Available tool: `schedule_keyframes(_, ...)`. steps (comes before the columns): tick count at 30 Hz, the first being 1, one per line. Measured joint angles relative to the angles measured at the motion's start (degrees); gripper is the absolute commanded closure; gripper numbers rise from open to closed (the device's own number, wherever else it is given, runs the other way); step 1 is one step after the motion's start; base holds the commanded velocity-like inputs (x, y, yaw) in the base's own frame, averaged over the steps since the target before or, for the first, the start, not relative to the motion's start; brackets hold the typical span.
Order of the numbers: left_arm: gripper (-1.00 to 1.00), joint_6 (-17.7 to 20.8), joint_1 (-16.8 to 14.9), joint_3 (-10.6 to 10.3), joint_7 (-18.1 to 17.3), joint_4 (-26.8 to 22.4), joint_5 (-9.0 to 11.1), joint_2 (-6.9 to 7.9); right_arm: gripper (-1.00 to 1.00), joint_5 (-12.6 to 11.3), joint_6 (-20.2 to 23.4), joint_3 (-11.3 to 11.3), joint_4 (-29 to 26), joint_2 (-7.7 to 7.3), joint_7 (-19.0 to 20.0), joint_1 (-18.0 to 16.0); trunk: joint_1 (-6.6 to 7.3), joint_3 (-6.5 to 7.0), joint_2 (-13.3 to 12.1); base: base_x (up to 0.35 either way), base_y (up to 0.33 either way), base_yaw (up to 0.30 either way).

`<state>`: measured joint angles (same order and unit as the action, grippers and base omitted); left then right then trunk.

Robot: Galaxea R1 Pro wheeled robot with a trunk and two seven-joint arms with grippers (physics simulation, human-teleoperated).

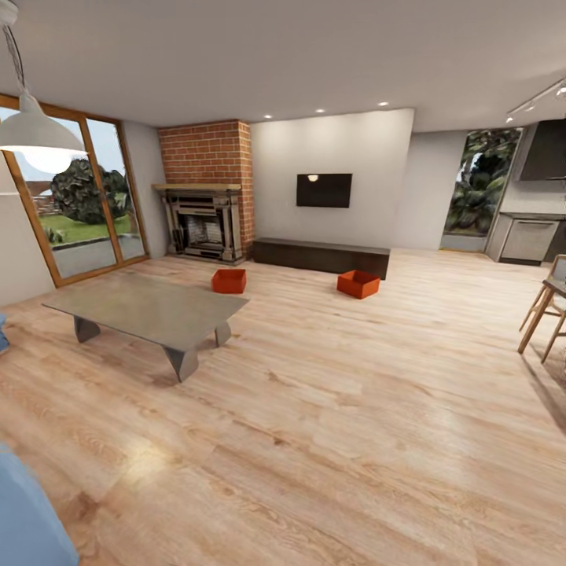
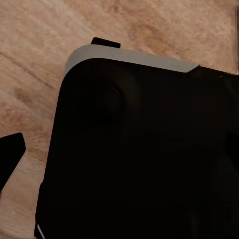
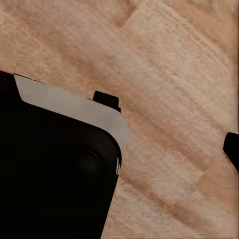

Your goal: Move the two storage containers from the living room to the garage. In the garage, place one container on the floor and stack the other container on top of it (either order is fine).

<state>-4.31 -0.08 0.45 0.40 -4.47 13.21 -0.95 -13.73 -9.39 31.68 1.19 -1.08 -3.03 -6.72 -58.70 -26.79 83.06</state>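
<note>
Blue upholstery point(image 1: 27, 511) at the lower left corner of the head view, soft-edged, nearest item.

Wood-plank floor point(image 1: 338, 440): light oak tone, long boards, glossy patches; broad open stretch from the near edge up to the far wall.

Coffee table point(image 1: 149, 308): flat grey slab top, angular metal legs, standing left of centre on the planks.

Storage container, left point(image 1: 229, 281): orange-red, thin-walled, rectangular, lidless, on the living-room floor just beyond the table's far corner, before the brick fireplace point(image 1: 206, 196). Interior not readable from this angle.

Storage container, right point(image 1: 358, 284): same make, turned slightly, open top showing nothing inside (as far as can be seen); on the floor just in front of the long dark-wood bench point(image 1: 321, 257), well apart from its twin.

Wall-mounted screen point(image 1: 324, 190) above the bench; tall timber-framed windows point(image 1: 82, 204) on the left; wooden chair legs point(image 1: 542, 314) at the right edge; pendant lamp point(image 1: 35, 130) at upper left.

Left wrist view: dark robot body with a pale rim point(image 2: 144, 159) over planks; one black fingertip point(image 2: 11, 155) of the left claw at the edge, spread or pressed together I cannot tell.

Right wrist view: the same dark body point(image 3: 55, 169); one fingertip point(image 3: 232, 149) of the right claw, state likewise undeterminable.
</note>
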Motion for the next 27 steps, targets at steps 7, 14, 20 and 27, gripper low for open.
schedule_keyframes(7,-1.0,-0.02,0.0,-0.01,0.0,-0.01,0.02,0.0,-1.0,-0.19,-0.01,0.0,0.0,0.06,0.0,0.01,0.0,0.0,0.0,0.326,0.0,-0.221)
schedule_keyframes(14,-1.0,-0.03,0.0,0.03,0.0,-0.01,0.04,0.0,-1.0,-0.2,-0.01,0.0,0.0,0.07,0.0,0.01,0.0,0.0,0.0,0.326,0.0,-0.244)
schedule_keyframes(20,-1.0,-0.1,0.0,0.02,0.0,0.0,0.05,0.0,-1.0,-0.2,0.04,0.0,0.0,0.03,0.0,0.0,0.0,0.0,0.0,0.326,0.0,-0.168)
schedule_keyframes(27,-1.0,-0.1,0.0,0.05,0.01,0.0,0.05,0.0,-1.0,0.11,0.09,0.0,0.0,-0.07,0.0,0.0,0.0,0.0,0.0,0.326,0.0,-0.013)
